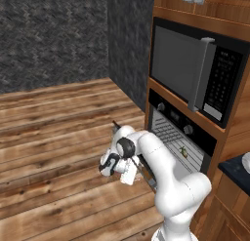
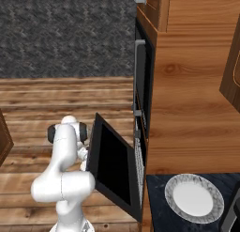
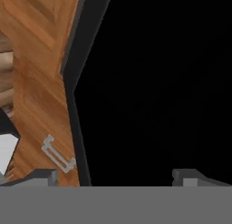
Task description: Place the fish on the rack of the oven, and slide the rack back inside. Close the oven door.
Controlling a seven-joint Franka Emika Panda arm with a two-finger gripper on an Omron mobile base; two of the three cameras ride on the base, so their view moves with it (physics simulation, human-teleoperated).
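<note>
The black oven (image 1: 177,119) sits in wooden cabinetry under a control strip with round knobs. Its silver wire rack (image 1: 168,133) lies in the cavity, and the small green-yellow fish (image 1: 184,151) rests on its right part. The oven door (image 2: 112,164) stands tilted, about halfway up from its lower hinge. My gripper (image 1: 110,165) is low, at the door's outer side, and it is open with nothing between its fingers. In the hand view the dark door face (image 3: 154,82) is close ahead, with both fingertips (image 3: 45,176) spread wide apart.
A black microwave (image 1: 195,69) with a grey vertical handle sits above the oven. To the right, a dark counter (image 2: 159,212) carries a white plate (image 2: 194,197). Open wooden floor (image 1: 53,137) stretches left of the arm. Dark stone walls stand behind.
</note>
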